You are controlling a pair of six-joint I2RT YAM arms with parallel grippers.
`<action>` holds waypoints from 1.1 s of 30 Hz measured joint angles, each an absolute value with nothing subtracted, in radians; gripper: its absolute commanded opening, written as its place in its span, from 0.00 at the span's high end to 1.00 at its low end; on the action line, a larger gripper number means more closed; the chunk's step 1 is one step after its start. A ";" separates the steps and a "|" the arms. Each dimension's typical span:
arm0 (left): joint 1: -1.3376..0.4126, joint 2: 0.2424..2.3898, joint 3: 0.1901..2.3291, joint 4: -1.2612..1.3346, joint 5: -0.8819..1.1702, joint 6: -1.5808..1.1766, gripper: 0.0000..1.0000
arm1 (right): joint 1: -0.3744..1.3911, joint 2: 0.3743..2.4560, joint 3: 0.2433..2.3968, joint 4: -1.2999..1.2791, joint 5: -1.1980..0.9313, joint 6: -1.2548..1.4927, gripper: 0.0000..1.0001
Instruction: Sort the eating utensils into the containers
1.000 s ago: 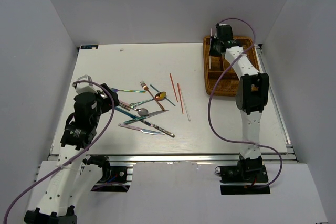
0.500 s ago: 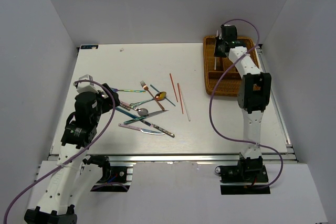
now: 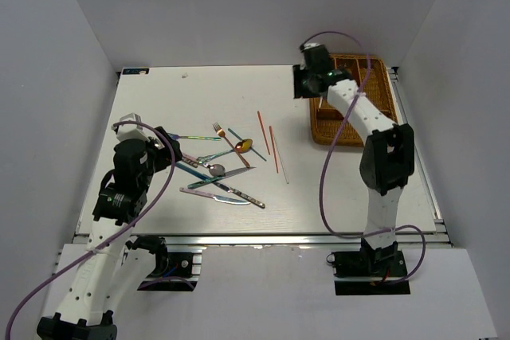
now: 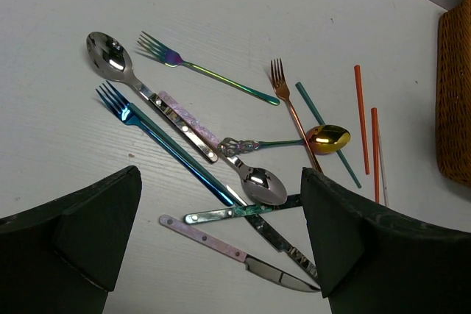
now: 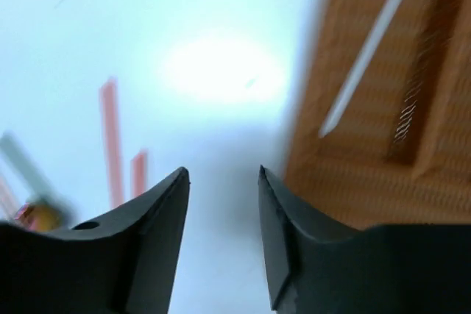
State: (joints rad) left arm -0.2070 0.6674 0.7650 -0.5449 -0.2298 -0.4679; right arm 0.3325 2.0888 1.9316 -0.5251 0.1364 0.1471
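Eating utensils [image 4: 263, 185] heaped on the table [image 4: 66, 5], directly under my left tool [image 4: 219, 172]; its fingers wide apart, empty. Right tool [image 5: 222, 172] apart, gripping nothing. Wicker tray [image 5: 353, 189] to its right, white chopstick [image 5: 368, 42] inside.

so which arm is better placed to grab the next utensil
Likely left: the left claw, open, hangs close to the utensil pile, facing it, while the right claw, empty, sits by the wicker tray, farther off.

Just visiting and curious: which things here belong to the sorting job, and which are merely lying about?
Part of the job: forks, spoons, knives, chopsticks, wicker tray.
Merely there: table, surrounding walls.
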 measured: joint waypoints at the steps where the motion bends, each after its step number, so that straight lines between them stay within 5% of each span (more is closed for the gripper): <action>1: -0.207 0.669 0.765 -0.545 -0.233 -0.468 0.02 | 0.378 2.036 1.872 -0.529 0.149 0.154 0.53; 7: -0.207 0.691 0.765 -0.545 -0.234 -0.467 0.02 | 0.693 1.780 1.452 -0.491 0.218 0.235 0.57; 12: -0.207 0.712 0.765 -0.545 -0.228 -0.467 0.02 | 0.741 1.776 1.280 -0.482 0.244 0.294 0.59; 26: -0.207 0.699 0.765 -0.545 -0.224 -0.467 0.02 | 0.727 1.871 1.215 -0.440 0.273 0.319 0.64; 31: -0.207 0.699 0.765 -0.545 -0.224 -0.467 0.02 | 0.727 1.882 1.221 -0.436 0.273 0.316 0.76; 33: -0.207 0.699 0.765 -0.545 -0.224 -0.467 0.02 | 0.727 1.893 1.233 -0.430 0.272 0.315 0.91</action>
State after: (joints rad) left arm -0.2073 0.6991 0.7650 -0.5449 -0.2237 -0.4675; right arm 0.7269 1.8931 1.2331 -0.4305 0.2718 0.3149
